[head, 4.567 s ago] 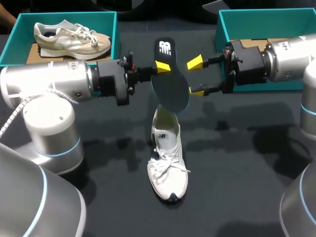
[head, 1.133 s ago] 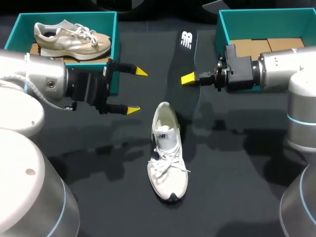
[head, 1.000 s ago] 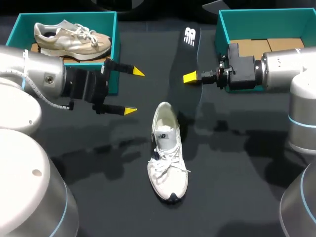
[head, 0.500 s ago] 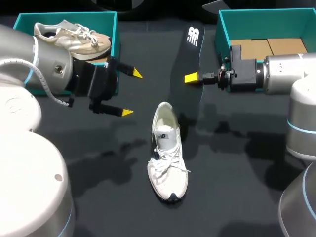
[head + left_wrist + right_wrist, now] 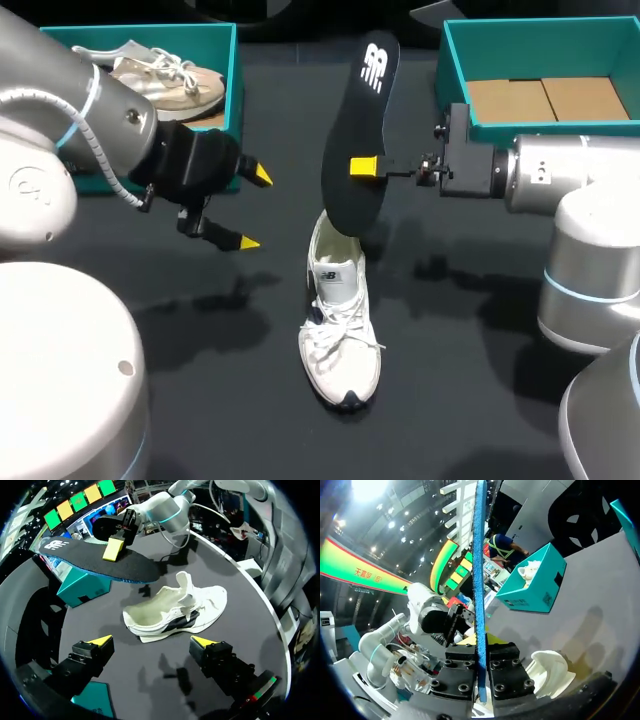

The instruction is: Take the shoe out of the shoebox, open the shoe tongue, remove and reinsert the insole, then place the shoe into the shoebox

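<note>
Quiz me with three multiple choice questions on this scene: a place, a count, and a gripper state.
1. Where is the black insole? A. In a shoebox. B. In the air by the white shoe's heel. C. Inside that shoe.
2. How many shoes are in view? A. One. B. Two. C. Three.
3. The left gripper is: A. Open, empty. B. Shut on the insole. C. Shut on a lace.
Answers: 1 B: the right gripper holds it there. 2 B: white shoe on the table, beige shoe in the left shoebox. 3 A: nothing between its fingers.
</note>
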